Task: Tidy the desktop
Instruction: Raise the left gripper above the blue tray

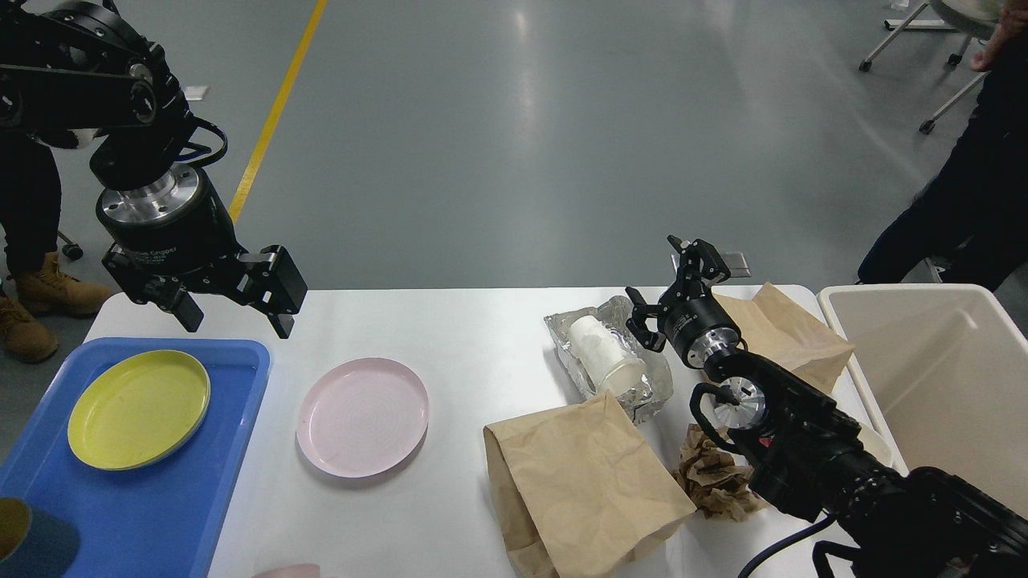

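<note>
The white desktop (482, 337) carries a pink plate (362, 417), a foil tray (652, 387) holding a tipped white paper cup (606, 353), two brown paper bags (582, 482) (787, 333) and a wad of crumpled brown paper (711, 474). A yellow plate (138, 408) lies in the blue tray (152, 514) at the left. My left gripper (235, 315) hangs open and empty, high above the tray's far edge. Just right of the foil tray, my right gripper (668, 282) is open with nothing in it.
A cream-white bin (948, 377) stands at the table's right end. A dark blue cup (32, 546) sits in the tray's near corner. A pink rim (289, 571) shows at the bottom edge. People stand at the far left and far right.
</note>
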Available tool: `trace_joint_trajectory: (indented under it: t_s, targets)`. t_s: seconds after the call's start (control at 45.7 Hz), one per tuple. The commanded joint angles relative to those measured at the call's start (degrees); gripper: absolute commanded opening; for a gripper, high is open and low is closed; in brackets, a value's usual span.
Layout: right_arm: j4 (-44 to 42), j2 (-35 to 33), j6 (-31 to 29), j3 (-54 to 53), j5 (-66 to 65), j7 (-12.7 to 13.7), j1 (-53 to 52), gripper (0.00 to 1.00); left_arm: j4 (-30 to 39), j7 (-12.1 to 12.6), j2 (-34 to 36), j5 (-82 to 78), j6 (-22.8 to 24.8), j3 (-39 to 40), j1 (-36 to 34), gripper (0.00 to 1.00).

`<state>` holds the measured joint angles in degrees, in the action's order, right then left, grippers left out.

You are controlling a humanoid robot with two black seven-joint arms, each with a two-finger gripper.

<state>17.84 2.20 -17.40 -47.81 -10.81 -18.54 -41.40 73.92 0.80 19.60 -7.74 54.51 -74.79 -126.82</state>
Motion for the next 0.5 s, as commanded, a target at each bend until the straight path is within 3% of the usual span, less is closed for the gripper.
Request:
trace_joint_trajectory:
  t_s: [0.0,0.482]
  targets:
    - [0.0,0.0,0.0,0.0,0.0,0.0,0.0,1.0,0.0,0.0,0.0,0.0,0.2,0.0,0.1,0.93]
    - [0.0,0.0,0.0,0.0,0.0,0.0,0.0,1.0,0.0,0.2,0.1,0.0,0.5,-0.6,0.1,0.93]
